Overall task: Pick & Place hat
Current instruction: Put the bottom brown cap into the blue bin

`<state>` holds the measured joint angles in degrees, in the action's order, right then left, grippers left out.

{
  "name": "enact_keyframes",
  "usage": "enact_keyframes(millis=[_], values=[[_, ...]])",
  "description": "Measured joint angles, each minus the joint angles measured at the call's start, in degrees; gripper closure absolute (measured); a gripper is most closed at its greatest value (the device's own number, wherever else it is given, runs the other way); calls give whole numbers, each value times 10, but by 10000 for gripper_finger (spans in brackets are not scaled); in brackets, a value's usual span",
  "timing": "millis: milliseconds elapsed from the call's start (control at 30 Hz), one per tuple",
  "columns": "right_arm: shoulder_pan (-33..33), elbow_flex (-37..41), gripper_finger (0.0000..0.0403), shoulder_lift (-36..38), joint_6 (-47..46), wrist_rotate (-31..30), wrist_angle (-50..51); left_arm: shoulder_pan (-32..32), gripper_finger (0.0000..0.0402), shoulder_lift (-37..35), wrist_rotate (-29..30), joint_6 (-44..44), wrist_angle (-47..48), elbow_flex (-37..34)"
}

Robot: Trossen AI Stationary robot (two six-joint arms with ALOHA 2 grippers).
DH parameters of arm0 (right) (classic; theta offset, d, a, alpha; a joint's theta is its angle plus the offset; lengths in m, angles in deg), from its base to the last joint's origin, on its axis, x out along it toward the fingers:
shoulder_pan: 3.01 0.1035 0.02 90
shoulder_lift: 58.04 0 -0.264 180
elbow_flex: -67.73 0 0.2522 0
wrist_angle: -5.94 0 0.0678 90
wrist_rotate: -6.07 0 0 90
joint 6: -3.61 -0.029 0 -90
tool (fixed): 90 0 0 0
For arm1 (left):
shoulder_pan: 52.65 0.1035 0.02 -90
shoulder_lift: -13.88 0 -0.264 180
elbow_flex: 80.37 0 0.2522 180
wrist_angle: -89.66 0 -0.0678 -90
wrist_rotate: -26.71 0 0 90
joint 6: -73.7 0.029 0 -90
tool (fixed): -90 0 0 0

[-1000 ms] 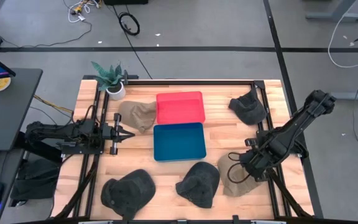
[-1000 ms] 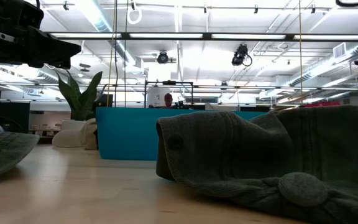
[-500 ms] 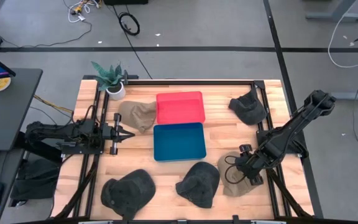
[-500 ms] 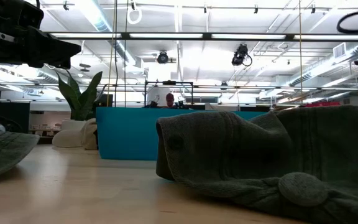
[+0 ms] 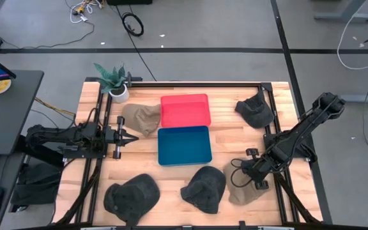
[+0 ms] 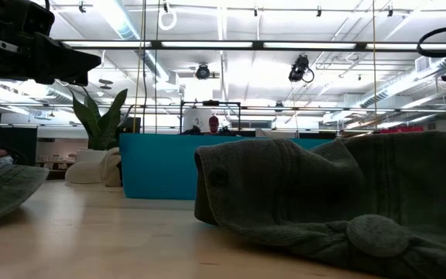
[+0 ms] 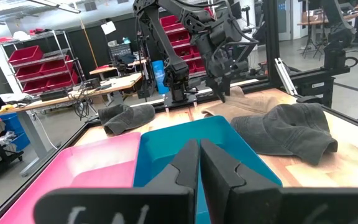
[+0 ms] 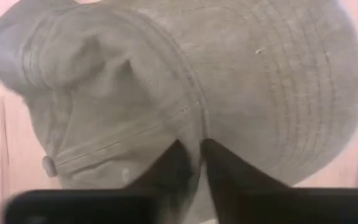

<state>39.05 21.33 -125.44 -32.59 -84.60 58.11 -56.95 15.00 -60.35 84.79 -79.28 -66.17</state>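
Note:
An olive-tan hat [image 5: 243, 188] lies flat on the table near its near right corner and fills the right wrist view [image 8: 185, 81]. My right gripper [image 5: 246, 177] is down on its far part, fingers [image 8: 219, 165] closed on a ridge of the cloth. My left gripper [image 5: 125, 134] is shut [image 7: 199, 155] and waits level over the table's left side, pointing toward the blue tray [image 5: 184, 145]. The left wrist view shows the right arm [image 7: 222, 50] over the tan hat [image 7: 244, 102]. My right gripper pinches a raised fold of the hat's crown along a seam [image 8: 199, 124] between its two fingers. It comes from above, pointing down. The hat still lies spread on the table, brim flat around the fold.
A red tray [image 5: 185, 110] sits beyond the blue one. Other hats lie around: a tan one [image 5: 140, 117] beside the red tray, a dark one [image 5: 255, 110] at the far right, two dark ones [image 5: 133, 195] [image 5: 204, 188] along the near edge. A potted plant [image 5: 114, 82] stands far left.
My right gripper has moved toward the table's left and a little toward the near edge, ending over the olive-tan hat. The hat has stayed in place. The left arm has kept still.

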Motion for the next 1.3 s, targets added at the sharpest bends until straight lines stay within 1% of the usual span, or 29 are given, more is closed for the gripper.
enact_keyframes(millis=[33, 67, 167, 300, 433, 500, 633, 733, 867, 933, 1000, 1167, 1300], values=[[-1, 0, 379, 0, 8, 4, 0, 0, 383, 0, 0, 0, 0, 0], [-2, 0, 389, 0, 18, 8, 1, 0, 383, 0, 0, 0, 0, 0], [-6, -9, 387, 0, 20, 18, 27, 0, 383, 0, 0, 0, 0, 0], [-7, -50, 398, -1, 45, 10, 132, 0, 383, 0, 0, 0, 0, 0], [-11, -109, 398, -1, 94, -46, 228, 0, 383, 0, 0, 0, 0, 0], [-19, -138, 400, -1, 130, -79, 259, 0, 383, 0, 0, 0, 0, 0], [-46, -186, 401, -1, 203, -168, 287, 0, 383, 0, 0, 0, 0, 0], [-73, -211, 401, -1, 290, -232, 283, 0, 383, 0, 0, 0, 0, 0], [-116, -236, 402, -1, 412, -308, 263, 0, 383, 0, 0, 0, 0, 0], [-144, -247, 402, -1, 478, -336, 235, 0, 383, 0, 0, 0, 0, 0], [-170, -253, 402, 0, 542, -354, 185, 0, 383, 0, 0, 0, 0, 0], [-221, -254, 402, -7, 723, -359, 36, 0, 383, 0, 0, 0, 0, 0], [-245, -254, 403, -30, 857, -359, -54, 0, 383, 0, 0, 0, 0, 0]])
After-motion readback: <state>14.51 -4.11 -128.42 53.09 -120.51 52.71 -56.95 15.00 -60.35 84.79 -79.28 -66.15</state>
